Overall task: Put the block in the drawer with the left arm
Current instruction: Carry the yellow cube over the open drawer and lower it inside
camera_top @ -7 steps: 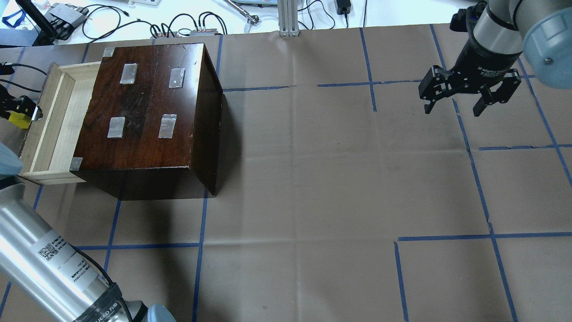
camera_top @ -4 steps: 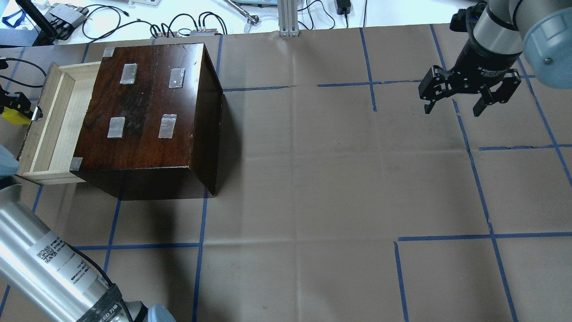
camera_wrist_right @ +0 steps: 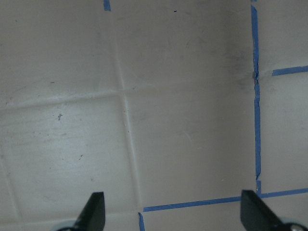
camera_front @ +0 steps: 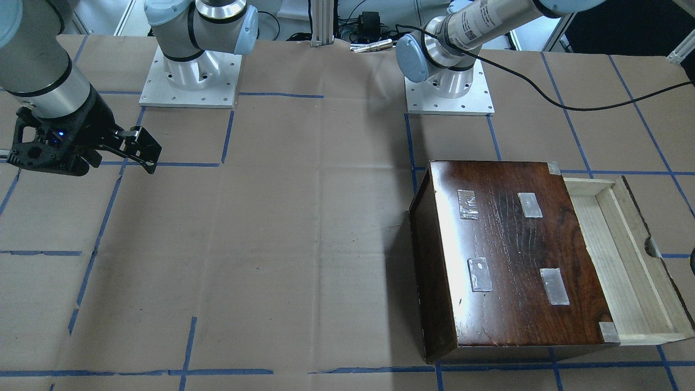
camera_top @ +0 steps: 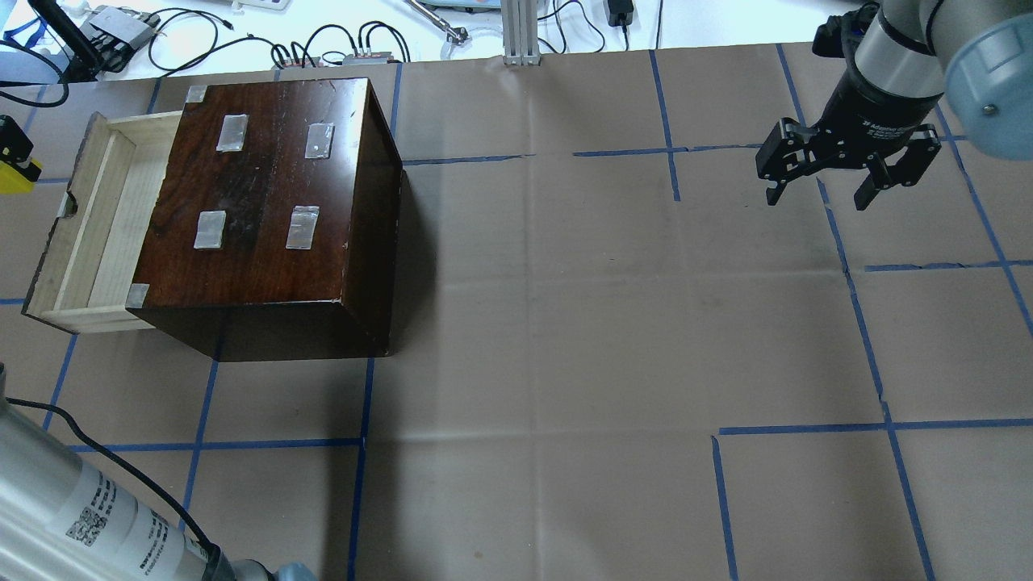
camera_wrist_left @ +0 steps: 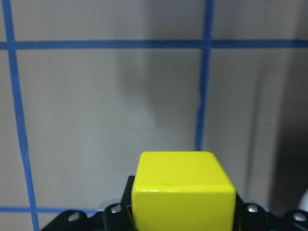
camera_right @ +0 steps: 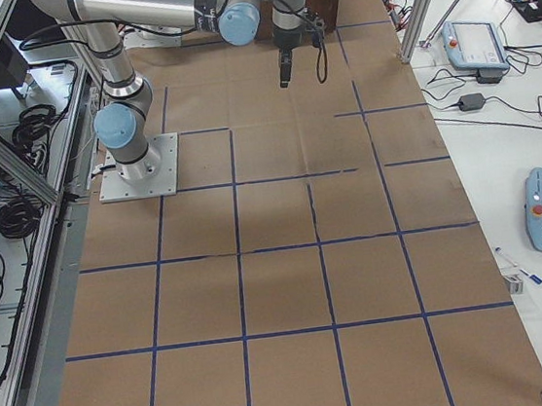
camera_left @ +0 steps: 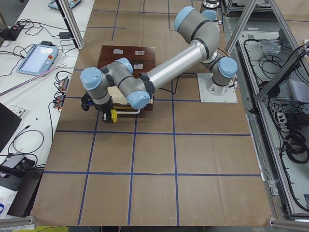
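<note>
The yellow block (camera_wrist_left: 183, 190) sits between my left gripper's fingers (camera_wrist_left: 113, 211). In the overhead view my left gripper (camera_top: 11, 157) is at the far left edge, shut on the block (camera_top: 12, 179). It hangs outside the open drawer (camera_top: 97, 218), to the left of its front. The side view shows the block (camera_left: 114, 116) above the paper, just in front of the drawer. The drawer's pale tray (camera_front: 624, 260) sticks out of the dark-brown box (camera_top: 266, 186) and shows nothing inside. My right gripper (camera_top: 817, 199) is open and empty, far off at the right.
Brown paper with blue tape lines (camera_top: 565, 363) covers the table. Cables and devices (camera_top: 121, 32) lie past the far edge behind the box. The right wrist view shows only bare paper between the open right gripper (camera_wrist_right: 175, 211) fingers.
My left gripper has carried the block left and toward the far edge, away from the drawer front. The left arm's forearm has pulled back. The right arm has not moved.
</note>
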Controlling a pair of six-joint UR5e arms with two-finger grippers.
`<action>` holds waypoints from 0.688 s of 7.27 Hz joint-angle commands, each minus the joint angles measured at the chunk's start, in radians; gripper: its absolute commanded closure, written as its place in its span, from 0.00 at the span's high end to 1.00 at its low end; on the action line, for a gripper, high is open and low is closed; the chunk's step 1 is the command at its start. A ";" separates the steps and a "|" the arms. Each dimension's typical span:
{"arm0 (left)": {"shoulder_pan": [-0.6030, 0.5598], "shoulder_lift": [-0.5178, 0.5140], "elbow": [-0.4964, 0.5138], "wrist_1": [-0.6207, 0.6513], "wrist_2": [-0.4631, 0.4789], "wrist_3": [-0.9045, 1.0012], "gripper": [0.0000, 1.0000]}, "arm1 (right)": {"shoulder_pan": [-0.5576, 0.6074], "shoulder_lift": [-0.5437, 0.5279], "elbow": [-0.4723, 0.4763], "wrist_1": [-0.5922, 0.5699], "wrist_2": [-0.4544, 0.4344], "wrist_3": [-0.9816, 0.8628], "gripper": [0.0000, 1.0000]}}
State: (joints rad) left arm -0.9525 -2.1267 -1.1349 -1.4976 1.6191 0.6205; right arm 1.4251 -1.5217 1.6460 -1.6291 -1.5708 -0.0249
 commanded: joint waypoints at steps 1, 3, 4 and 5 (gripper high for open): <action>-0.063 0.161 -0.205 -0.009 -0.002 -0.086 0.08 | 0.000 0.000 0.000 0.000 0.000 0.000 1.00; -0.130 0.171 -0.276 0.003 -0.008 -0.160 0.08 | 0.000 0.000 0.000 0.000 0.000 0.000 1.00; -0.134 0.165 -0.298 0.008 -0.013 -0.168 0.08 | 0.000 0.000 0.000 0.000 0.000 0.000 1.00; -0.134 0.162 -0.313 0.023 -0.013 -0.182 0.08 | 0.000 0.000 0.000 0.000 0.000 0.000 1.00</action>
State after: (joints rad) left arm -1.0802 -1.9624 -1.4234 -1.4884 1.6079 0.4579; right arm 1.4251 -1.5217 1.6460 -1.6291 -1.5708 -0.0245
